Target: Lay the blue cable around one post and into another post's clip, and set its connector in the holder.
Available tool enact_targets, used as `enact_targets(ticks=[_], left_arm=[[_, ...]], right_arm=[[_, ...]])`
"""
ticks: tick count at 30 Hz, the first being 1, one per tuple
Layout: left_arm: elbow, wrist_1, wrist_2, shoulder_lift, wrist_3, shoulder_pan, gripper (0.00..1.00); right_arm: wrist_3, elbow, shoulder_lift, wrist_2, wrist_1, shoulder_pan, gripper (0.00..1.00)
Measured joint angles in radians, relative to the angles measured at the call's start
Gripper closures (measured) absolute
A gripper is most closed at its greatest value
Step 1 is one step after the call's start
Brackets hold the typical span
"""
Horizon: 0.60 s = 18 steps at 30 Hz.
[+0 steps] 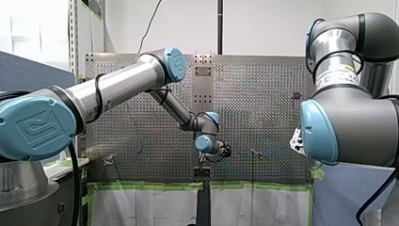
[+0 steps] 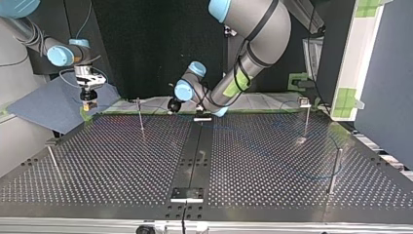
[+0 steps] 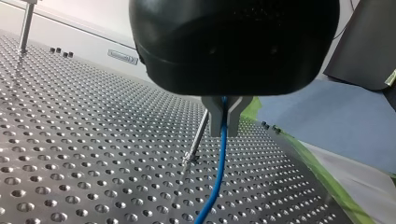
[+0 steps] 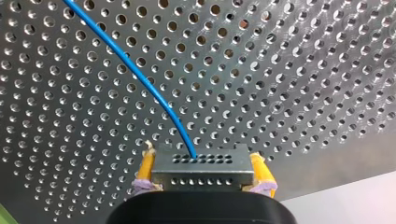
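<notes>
Over perforated table [image 4: 303, 70] — right tool [image 4: 201, 162] clamps connector [image 4: 201, 176], blue cable [image 3: 222, 158] leading ahead; left tool [image 3: 225, 129] pinches it.

My left end effector [image 3: 224, 122] pinches the blue cable [image 3: 218, 173] while my right end effector [image 4: 203, 173] clamps the connector [image 4: 201, 164].

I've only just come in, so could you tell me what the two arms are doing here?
My right gripper holds the metal connector of the blue cable between its yellow pads. My left gripper is shut on the cable further along, close to a thin post on the perforated table. The cable hangs free there, not yet laid around the post.
</notes>
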Motion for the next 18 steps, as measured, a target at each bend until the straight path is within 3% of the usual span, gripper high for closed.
enact_targets(ticks=[5, 7, 8, 9, 10, 11, 13, 14, 15, 16, 18], left_arm=[[0.000, -0.008, 0.000, 0.000, 0.013, 0.000, 1.00], [0.000, -0.010, 0.001, 0.000, 0.018, -0.001, 0.83], [0.000, -0.010, 0.001, 0.000, 0.020, -0.002, 0.83], [0.001, -0.011, 0.001, 0.000, 0.023, -0.003, 0.74], [0.001, -0.011, 0.000, 0.001, 0.026, -0.005, 0.51], [0.001, -0.012, -0.001, 0.001, 0.031, -0.007, 0.51], [0.001, -0.016, -0.007, 0.001, 0.042, -0.012, 0.27], [0.001, -0.021, -0.014, 0.001, 0.050, -0.015, 0.27], [0.001, -0.026, -0.020, 0.001, 0.057, -0.018, 0.10], [0.001, -0.030, -0.026, 0.001, 0.065, -0.020, 0.00], [0.000, -0.037, -0.038, 0.001, 0.083, -0.028, 0.00]], right_arm=[[-0.001, 0.000, 0.001, 0.000, 0.002, 0.002, 0.98], [-0.002, 0.000, 0.002, 0.000, 0.003, 0.003, 0.98], [-0.002, 0.000, 0.002, -0.001, 0.003, 0.004, 0.98], [-0.003, 0.000, 0.002, -0.001, 0.004, 0.005, 0.98], [-0.003, 0.000, 0.002, 0.000, 0.004, 0.006, 0.98], [-0.004, 0.000, 0.002, 0.000, 0.005, 0.006, 0.98], [-0.004, 0.000, 0.003, 0.000, 0.006, 0.007, 0.98], [-0.004, 0.000, 0.003, 0.000, 0.005, 0.008, 0.98], [-0.004, 0.000, 0.003, 0.000, 0.005, 0.009, 0.98], [-0.005, 0.000, 0.003, 0.000, 0.005, 0.009, 0.98], [-0.005, 0.000, 0.003, 0.000, 0.005, 0.011, 0.98]])
